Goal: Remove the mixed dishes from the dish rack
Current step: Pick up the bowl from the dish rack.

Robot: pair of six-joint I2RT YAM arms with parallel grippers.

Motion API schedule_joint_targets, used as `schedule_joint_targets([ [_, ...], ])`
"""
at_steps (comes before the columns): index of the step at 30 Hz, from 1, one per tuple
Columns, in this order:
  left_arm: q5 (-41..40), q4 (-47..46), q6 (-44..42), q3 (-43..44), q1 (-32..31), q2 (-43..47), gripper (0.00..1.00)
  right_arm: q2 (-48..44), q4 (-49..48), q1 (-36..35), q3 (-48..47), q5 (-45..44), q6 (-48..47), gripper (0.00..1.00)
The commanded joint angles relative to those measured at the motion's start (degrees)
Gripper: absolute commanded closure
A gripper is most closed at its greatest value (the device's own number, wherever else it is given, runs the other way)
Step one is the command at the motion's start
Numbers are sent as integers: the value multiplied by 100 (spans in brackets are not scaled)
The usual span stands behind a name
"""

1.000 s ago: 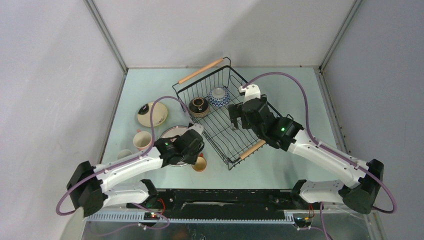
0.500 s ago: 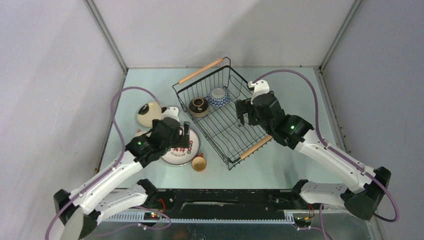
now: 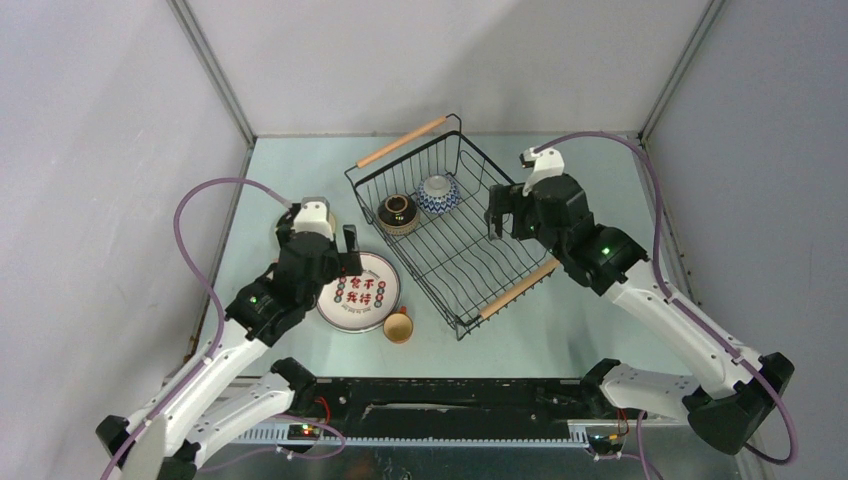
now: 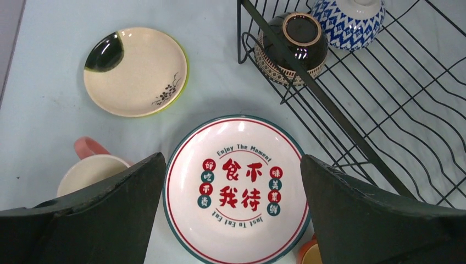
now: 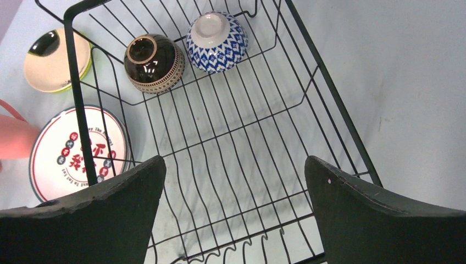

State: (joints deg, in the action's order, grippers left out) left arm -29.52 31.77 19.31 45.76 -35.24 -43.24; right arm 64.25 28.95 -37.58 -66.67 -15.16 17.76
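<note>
**Two bowls in the rack, more dishes out**

In the black wire dish rack (image 3: 460, 255), toward its far end: a dark brown bowl (image 3: 397, 213) and a blue-and-white patterned bowl (image 3: 438, 193), bottoms up, just beside each other. Out on the table (image 3: 560, 330), left of the rack — a plate with red Chinese characters (image 3: 360, 292), a cream saucer (image 4: 136, 71), a pink mug (image 4: 90, 168), a small orange cup (image 3: 398, 326). Above the plate, the left gripper (image 4: 232, 165), jaws spread wide, empty. Over the rack, the right gripper (image 5: 235, 162) — likewise parted wide, holding nothing.

A pale green table (image 3: 560, 340) sits inside plain grey walls (image 3: 100, 150), with a thin metal bar (image 3: 213, 72) going up each back corner
</note>
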Motion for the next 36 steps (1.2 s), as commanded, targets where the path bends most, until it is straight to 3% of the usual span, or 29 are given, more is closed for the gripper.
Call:
schedule_joint_targets([
  [1,-265,-613,-264,-64,27,-92,1,-17,-117,465,-167,805,343,0],
  [10,-462,-1034,-400,-190,26,-163,1,251,-476,778,-197,1265,659,0],
  [15,-549,-1113,-434,-239,29,-112,0,556,-644,1075,-197,1102,1947,1],
  [19,-546,-1149,-431,-271,39,-34,0,850,-726,1479,-199,1921,2612,0],
  [29,-356,-1247,-387,-344,234,274,1,1819,-1936,1577,-335,2400,2874,0],
  [36,-300,-1266,-311,-412,518,355,0,3276,-1788,1445,-1548,2572,2855,0],
])
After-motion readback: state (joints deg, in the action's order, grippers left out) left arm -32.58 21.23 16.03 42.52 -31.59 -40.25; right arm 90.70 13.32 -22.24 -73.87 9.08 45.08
